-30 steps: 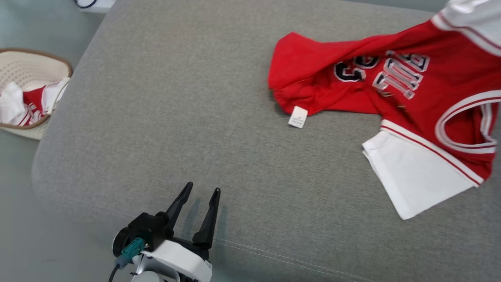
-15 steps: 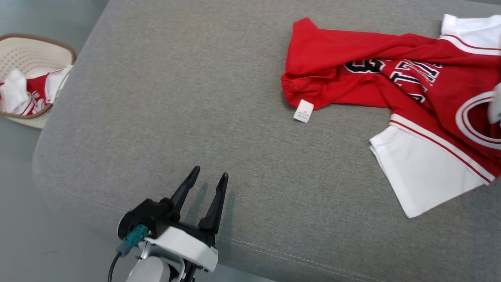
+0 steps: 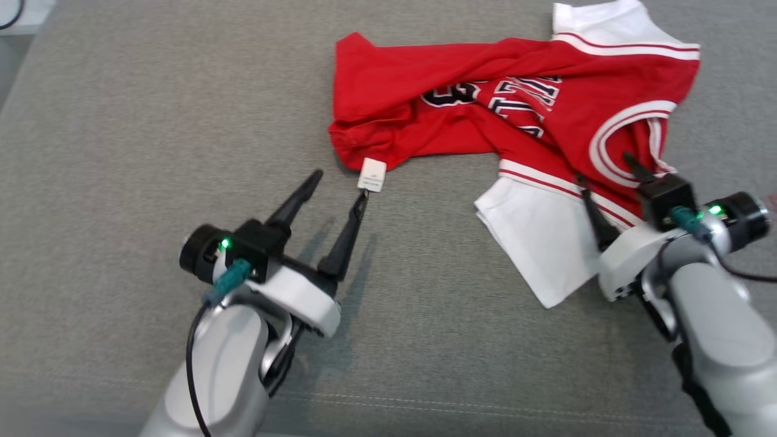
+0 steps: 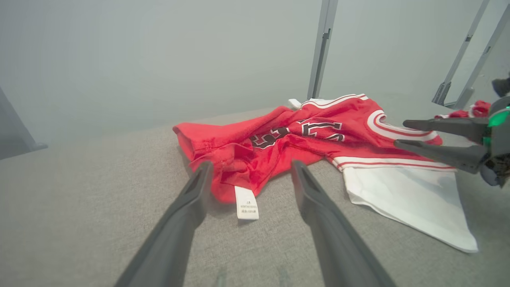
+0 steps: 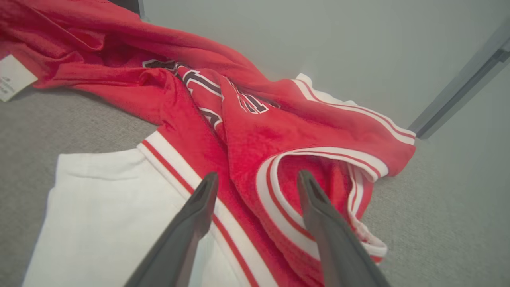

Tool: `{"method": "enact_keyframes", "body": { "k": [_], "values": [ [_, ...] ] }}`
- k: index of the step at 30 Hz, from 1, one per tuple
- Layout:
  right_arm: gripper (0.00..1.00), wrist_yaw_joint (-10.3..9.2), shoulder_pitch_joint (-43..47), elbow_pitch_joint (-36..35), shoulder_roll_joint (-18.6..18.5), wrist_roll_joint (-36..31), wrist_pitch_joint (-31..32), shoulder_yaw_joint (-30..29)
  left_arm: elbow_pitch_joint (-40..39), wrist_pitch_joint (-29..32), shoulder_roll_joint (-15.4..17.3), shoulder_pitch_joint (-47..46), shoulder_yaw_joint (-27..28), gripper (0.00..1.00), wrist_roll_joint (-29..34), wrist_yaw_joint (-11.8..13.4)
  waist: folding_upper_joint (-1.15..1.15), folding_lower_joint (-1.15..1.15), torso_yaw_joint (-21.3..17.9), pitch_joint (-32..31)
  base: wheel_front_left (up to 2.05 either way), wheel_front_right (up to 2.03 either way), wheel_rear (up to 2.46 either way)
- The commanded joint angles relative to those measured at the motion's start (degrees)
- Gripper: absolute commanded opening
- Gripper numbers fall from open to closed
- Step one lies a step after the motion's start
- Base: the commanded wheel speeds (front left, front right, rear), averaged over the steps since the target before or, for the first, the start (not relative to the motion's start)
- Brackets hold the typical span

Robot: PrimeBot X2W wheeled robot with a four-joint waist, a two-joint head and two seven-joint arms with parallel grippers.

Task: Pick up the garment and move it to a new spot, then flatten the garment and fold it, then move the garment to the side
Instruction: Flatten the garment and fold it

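Both arms extended forward, pale forearms low. Left gripper (image 3: 340, 185) angled forward and toward robot's right, two long dark fingers spread wide, gripping nothing. Right gripper (image 3: 603, 167) angled forward and toward robot's left, fingers likewise apart, empty. Grippers well apart, tips tilted toward each other.

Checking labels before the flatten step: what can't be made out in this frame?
- Tag print: too small, blurred in the left wrist view.
- Jersey number and lettering: partly hidden by its own folds, head view.
- Right gripper: whether its fingertips touch the cloth, head view, unclear.
- White sleeve: near end cut off by the right wrist view's bottom edge.
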Motion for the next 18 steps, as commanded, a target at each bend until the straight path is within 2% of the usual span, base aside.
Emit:
{"method": "enact_keyframes", "body": {
  "k": [1,10,18],
  "values": [
    [1.00,0.17,1.40,-2.31,0.90,0.71,-0.65,2.03,0.03,-0.27,1.54,-3.00,1.92,1.00,0.47,-0.40,0.00,0.00,-2.25,0.67,0.00,0.00,0.00],
    [1.00,0.17,4.07,-8.11,2.88,3.73,-0.17,8.34,13.96,-0.27,0.63,-11.23,6.61,1.00,0.15,1.14,0.00,0.00,-7.44,2.05,0.00,0.00,0.00],
    [1.00,0.17,4.57,-10.28,2.71,3.70,0.59,8.38,17.76,-0.27,0.83,-14.13,8.96,1.00,1.54,2.33,0.00,0.00,-9.29,2.72,0.00,0.00,0.00]
  ]
}}
